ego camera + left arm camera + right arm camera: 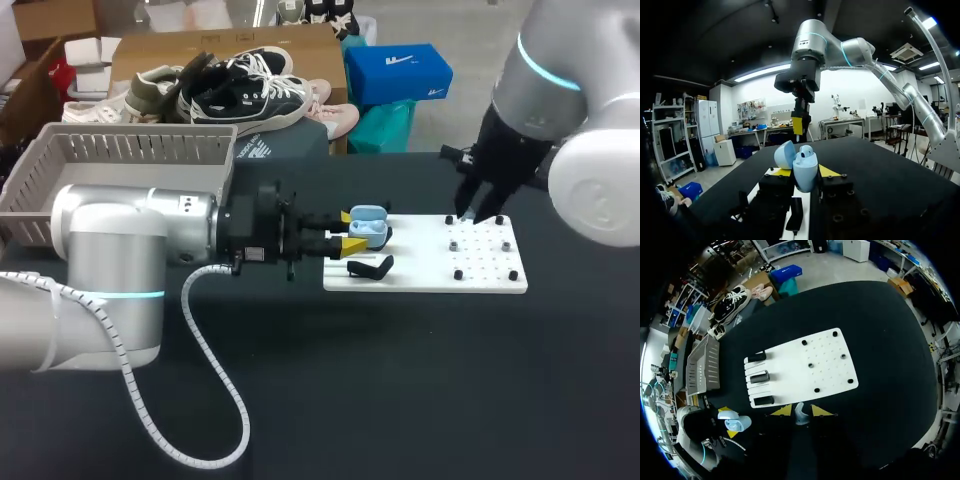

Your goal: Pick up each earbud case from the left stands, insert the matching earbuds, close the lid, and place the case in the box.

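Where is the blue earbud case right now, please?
Head view: the open earbud case is held in the left end effector, over the left end of the white board.

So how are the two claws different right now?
The left claw lies level and grips a blue case, lid open; the right claw points down over the white board. The left claw's load is bulky; the right claw pinches a tiny pale earbud. Both have yellow tips.
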Motion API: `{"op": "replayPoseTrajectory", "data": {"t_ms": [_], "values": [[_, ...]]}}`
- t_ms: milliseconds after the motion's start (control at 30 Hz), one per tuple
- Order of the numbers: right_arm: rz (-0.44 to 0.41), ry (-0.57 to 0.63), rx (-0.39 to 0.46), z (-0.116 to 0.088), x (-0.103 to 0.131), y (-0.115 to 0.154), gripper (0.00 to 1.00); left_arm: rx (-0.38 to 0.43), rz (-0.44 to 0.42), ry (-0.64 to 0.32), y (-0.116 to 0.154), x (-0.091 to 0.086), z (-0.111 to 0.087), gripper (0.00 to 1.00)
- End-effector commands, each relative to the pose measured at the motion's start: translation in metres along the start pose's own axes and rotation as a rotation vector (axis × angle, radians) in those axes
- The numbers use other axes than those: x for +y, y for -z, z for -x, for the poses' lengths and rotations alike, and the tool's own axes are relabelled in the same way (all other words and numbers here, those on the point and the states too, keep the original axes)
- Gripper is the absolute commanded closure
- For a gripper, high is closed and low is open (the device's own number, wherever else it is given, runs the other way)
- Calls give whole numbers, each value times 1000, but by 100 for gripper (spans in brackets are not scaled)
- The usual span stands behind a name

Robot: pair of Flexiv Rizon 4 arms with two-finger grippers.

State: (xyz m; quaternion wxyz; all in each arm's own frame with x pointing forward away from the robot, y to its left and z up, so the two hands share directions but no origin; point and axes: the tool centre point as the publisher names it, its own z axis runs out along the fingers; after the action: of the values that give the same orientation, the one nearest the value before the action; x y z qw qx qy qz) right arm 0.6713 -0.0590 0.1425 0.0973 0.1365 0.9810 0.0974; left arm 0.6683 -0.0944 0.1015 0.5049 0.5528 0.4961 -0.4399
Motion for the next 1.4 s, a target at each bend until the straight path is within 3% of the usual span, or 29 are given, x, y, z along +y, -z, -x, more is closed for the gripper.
{"op": "replayPoseTrajectory", "data": {"t_ms": [33,267,567,1000,1400], "values": [[-43,75,97,-10,24,57,100,-1,5,-2,0,-1,0,100],[-68,210,122,-31,64,70,100,-1,5,-2,0,-1,0,100],[-80,313,117,-44,103,56,100,-1,5,-2,0,-1,0,100],[-109,406,150,-50,133,27,100,-1,5,-2,0,-1,0,100],[-115,396,147,-48,132,24,100,-1,5,-2,0,-1,0,100]]}}
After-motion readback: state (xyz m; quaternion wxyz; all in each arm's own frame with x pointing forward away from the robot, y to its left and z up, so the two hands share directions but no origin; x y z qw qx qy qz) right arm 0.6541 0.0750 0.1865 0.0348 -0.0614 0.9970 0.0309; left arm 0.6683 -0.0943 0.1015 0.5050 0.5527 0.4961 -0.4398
